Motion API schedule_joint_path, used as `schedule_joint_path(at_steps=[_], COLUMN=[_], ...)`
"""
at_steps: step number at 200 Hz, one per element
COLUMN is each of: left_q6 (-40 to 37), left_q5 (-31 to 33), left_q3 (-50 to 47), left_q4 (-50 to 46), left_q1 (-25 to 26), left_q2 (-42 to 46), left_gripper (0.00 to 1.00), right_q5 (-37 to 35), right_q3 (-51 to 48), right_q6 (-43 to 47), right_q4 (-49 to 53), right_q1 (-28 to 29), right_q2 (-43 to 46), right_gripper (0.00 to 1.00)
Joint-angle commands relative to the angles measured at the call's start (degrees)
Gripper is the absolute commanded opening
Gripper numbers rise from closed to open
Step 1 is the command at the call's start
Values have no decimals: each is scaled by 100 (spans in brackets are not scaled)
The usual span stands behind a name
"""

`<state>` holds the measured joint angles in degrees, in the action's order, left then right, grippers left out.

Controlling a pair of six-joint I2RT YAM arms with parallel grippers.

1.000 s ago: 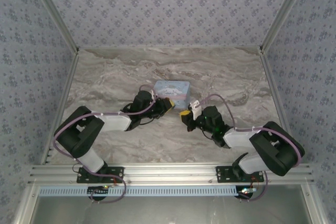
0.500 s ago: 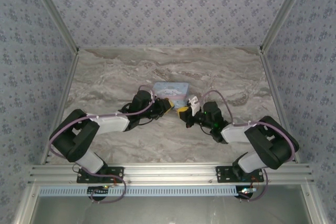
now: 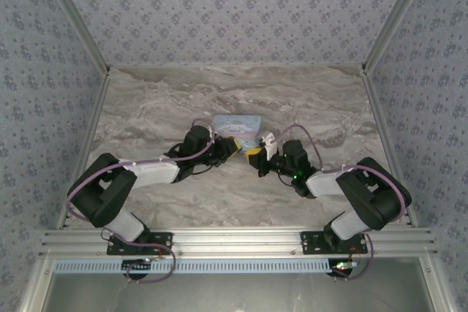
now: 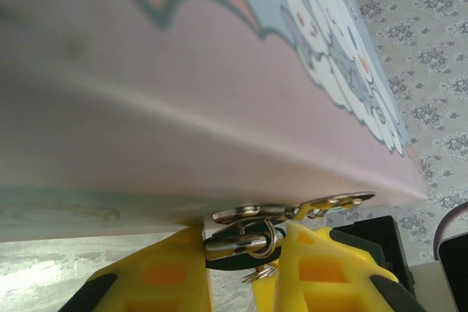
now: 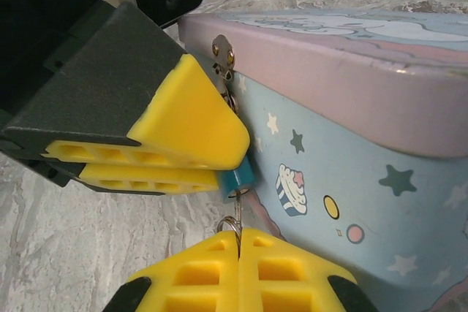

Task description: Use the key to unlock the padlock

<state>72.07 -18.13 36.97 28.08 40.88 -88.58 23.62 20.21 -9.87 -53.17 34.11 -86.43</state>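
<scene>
**Key lined up under padlock, both pincers engaged at tin front**

The padlock [image 5: 238,176] hangs from the hasp [image 5: 223,52] on the front of the light-blue tin [image 5: 380,173], which sits mid-surface [image 3: 175,107]. The left pincer [image 4: 245,248] is clamped on the padlock body from both sides, with only the teal end poking out past its pads.

The right pincer [image 5: 240,250] is pressed fully together, gripping what looks like the key [image 5: 231,223]. Only a thin wire ring shows above the seam, and the blade itself is hidden.

Key relation: in the right wrist view the padlock's teal end lies straight above the right pincer tips, nearly touching, and the ring bridges the gap. The key's long axis seems to run along the pincer and up into the lock's underside. I cannot tell whether it is seated yet.

The right arm is the one on the key, so the turn is probably a wrist roll about that axis while the left holds the lock.
</scene>
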Motion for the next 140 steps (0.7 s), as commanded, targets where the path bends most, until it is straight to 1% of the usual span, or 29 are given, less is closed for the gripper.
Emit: schedule_joint_path(at_steps=[1, 35, 79, 140], left_q6=[-53, -44, -79, -61], left_q5=[-214, -481, -800, -868], left_q3=[221, 312, 437, 443], left_q4=[233, 260, 218, 191], left_q1=[36, 39, 41, 42], left_q2=[234, 252, 282, 424], left_gripper=[11, 10, 10, 10], right_q5=[235, 547, 1079, 1464], right_q3=[82, 87, 190, 247], right_q6=[-127, -242, -246, -205], right_q4=[-502, -745, -707, -691], right_q1=[-51, -208, -378, -583], right_q2=[-100, -128, -128, -190], right_gripper=[0, 0, 0, 0])
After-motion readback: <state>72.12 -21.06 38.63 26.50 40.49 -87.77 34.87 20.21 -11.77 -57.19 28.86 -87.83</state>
